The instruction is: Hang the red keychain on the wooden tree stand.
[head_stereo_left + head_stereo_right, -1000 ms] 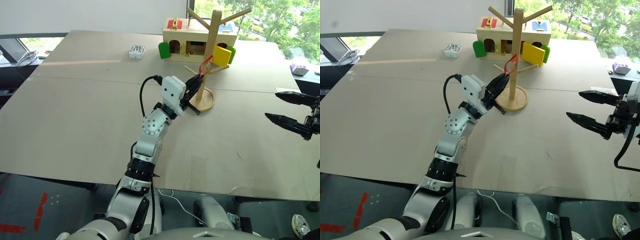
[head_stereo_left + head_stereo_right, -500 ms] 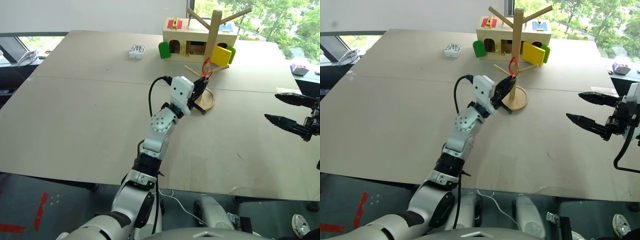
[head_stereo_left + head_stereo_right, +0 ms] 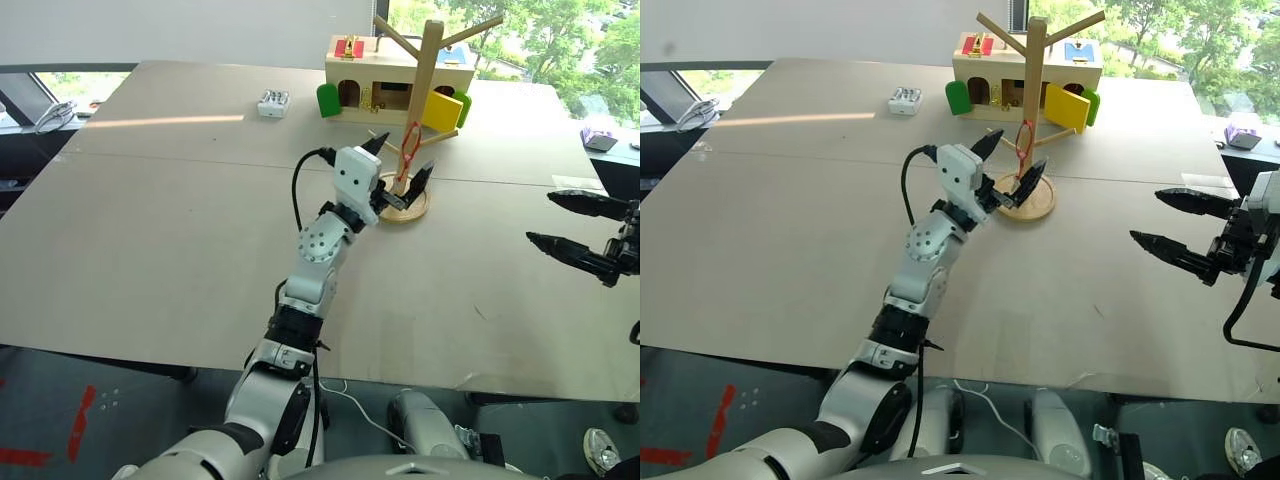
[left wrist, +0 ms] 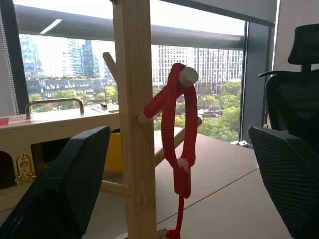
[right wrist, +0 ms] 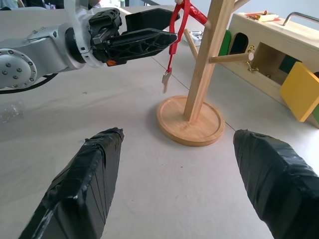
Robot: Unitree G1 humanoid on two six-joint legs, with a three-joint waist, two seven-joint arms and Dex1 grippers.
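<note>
with the red keychain (image 4: 178, 130) hanging straight down from a peg of the wooden tree stand (image 3: 421, 92), between my left tool's (image 3: 398, 172) spread fingers, i'd back that tool out toward me.

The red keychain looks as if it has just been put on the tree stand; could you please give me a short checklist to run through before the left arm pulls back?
1. Red keychain looped over a peg of the wooden tree stand: ok.
2. Left gripper open, fingers apart on either side of the cord: ok.
3. Cord free of both fingers: looks ok in the left wrist view.
4. Metal piece at the cord's lower end hanging above the round base, not resting on it: ok.
5. Stand upright on the table: ok.
6. Right gripper open and well off to the side of the stand: ok.
</note>
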